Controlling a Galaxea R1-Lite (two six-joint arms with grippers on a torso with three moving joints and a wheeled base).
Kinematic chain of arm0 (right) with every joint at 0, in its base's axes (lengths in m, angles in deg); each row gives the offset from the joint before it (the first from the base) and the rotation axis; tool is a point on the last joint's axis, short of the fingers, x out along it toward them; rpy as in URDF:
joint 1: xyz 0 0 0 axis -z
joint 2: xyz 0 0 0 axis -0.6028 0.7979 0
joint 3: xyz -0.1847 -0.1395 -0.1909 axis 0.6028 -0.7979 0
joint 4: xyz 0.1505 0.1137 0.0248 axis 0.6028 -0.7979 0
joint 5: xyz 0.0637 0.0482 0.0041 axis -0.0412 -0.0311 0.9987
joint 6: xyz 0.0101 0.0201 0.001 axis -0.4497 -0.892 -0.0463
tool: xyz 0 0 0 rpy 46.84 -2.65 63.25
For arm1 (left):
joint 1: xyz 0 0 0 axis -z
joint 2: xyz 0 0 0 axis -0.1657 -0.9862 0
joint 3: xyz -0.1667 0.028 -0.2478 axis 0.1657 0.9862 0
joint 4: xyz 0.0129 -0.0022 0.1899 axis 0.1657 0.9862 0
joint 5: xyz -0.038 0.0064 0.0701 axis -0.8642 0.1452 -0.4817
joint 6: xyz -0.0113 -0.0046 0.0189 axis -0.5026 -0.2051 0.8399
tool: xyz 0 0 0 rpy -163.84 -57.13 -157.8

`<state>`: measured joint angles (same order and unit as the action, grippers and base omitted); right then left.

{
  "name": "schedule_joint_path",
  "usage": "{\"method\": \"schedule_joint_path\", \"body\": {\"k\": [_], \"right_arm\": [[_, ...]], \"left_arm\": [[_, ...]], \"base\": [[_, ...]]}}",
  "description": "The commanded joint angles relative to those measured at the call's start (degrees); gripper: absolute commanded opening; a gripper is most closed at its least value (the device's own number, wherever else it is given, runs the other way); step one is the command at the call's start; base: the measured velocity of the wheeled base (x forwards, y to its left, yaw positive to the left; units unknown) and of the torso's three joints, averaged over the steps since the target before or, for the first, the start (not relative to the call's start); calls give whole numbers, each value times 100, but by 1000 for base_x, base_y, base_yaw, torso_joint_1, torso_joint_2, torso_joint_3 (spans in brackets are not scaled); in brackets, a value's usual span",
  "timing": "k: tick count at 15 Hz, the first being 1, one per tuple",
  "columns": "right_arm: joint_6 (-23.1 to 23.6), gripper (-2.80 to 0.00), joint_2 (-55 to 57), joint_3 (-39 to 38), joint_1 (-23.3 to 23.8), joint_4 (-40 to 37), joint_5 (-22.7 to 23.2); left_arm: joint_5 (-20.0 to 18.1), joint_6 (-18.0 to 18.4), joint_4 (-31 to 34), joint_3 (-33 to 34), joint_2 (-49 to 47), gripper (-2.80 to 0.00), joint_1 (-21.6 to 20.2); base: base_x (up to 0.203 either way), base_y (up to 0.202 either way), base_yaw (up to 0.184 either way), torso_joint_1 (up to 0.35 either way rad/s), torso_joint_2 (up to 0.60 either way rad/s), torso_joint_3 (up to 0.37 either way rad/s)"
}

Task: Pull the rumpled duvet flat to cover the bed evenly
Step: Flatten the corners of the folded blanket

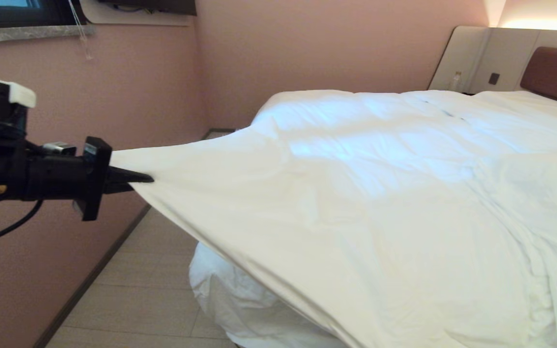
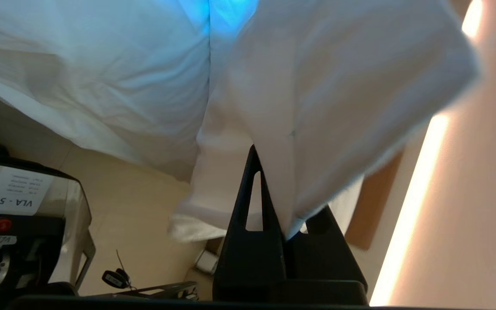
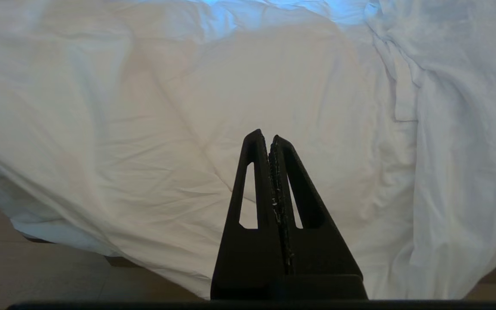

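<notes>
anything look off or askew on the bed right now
Yes: the duvet is lopsided. The left gripper, jaws shut on one corner, holds it stretched off the bed's side above the floor, not lying flat. The right gripper hovers shut, holding nothing.

Duvet point(image 1: 380, 193) on bed point(image 1: 556, 72)

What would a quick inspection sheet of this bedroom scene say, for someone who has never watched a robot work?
Surface: bed, brown headboard showing at the far end.
Job's things: duvet covers the bed, one corner stretched off the side, above the floor.
Clutter: nothing seen on the bed.
Grippers: left gripper shut on the duvet corner; right gripper shut, empty, in front of the duvet.
Cables: black cable hangs under the left arm.
Surroundings: pink wall, tiled floor.
</notes>
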<state>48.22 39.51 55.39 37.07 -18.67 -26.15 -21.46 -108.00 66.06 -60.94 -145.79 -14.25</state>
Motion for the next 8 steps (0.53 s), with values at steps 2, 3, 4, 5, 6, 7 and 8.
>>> {"method": "schedule_joint_path", "body": {"k": [2,3,4,5,6,7,8], "right_arm": [[1,-280,0,0,0,2,0],[1,-280,0,0,0,2,0],[1,-280,0,0,0,2,0],[1,-280,0,0,0,2,0],[1,-280,0,0,0,2,0],[1,-280,0,0,0,2,0],[1,-280,0,0,0,2,0]], "left_arm": [[-377,-13,-7,565,941,-280,-664],[-521,-13,-4,781,1175,-280,-791],[-595,-12,-2,1004,1375,-280,-856],[-617,-10,-3,1283,1688,-280,-875],[-631,-1,-1,1587,2013,-280,-884],[-642,5,7,1850,2315,-280,-887],[-662,9,21,2125,2656,-280,-883]], "base": [[0,0,0,0,0,0],[0,0,0,0,0,0],[0,0,0,0,0,0],[0,0,0,0,0,0],[0,0,0,0,0,0],[0,0,0,0,0,0],[0,0,0,0,0,0]]}}
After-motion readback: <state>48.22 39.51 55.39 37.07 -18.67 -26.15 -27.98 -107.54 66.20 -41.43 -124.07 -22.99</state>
